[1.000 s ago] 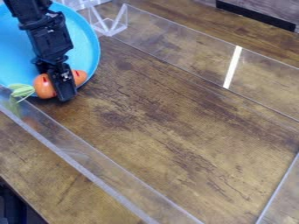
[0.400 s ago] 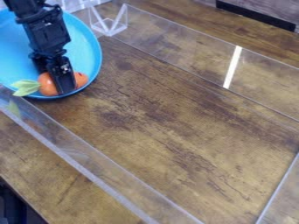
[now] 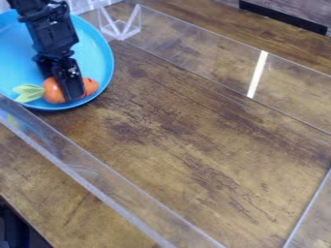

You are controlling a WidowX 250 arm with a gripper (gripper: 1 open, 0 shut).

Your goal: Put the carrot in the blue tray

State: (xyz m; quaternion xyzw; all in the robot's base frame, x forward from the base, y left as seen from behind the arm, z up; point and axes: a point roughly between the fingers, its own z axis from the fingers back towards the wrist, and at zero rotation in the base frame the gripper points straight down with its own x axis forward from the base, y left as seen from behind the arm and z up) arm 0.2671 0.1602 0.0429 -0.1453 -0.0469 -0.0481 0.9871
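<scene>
The blue tray (image 3: 93, 50) sits at the table's far left corner. Inside it, near its front rim, lies the carrot (image 3: 52, 91), orange with its green top (image 3: 26, 94) pointing left. My black gripper (image 3: 68, 85) reaches steeply down into the tray. Its fingers (image 3: 74, 77) are closed across the carrot's middle, with orange showing on both sides of them. The gripper is shut on the carrot, which rests low against the tray floor.
The dark wooden table (image 3: 195, 126) is boxed in by clear acrylic walls (image 3: 77, 160). A clear stand (image 3: 123, 19) rises just behind the tray. A bright light glare (image 3: 257, 74) lies on the back wall at the right.
The gripper and carrot sit a little farther inside the tray than a second ago. The carrot's green top, then at the front rim, is now within the tray.
</scene>
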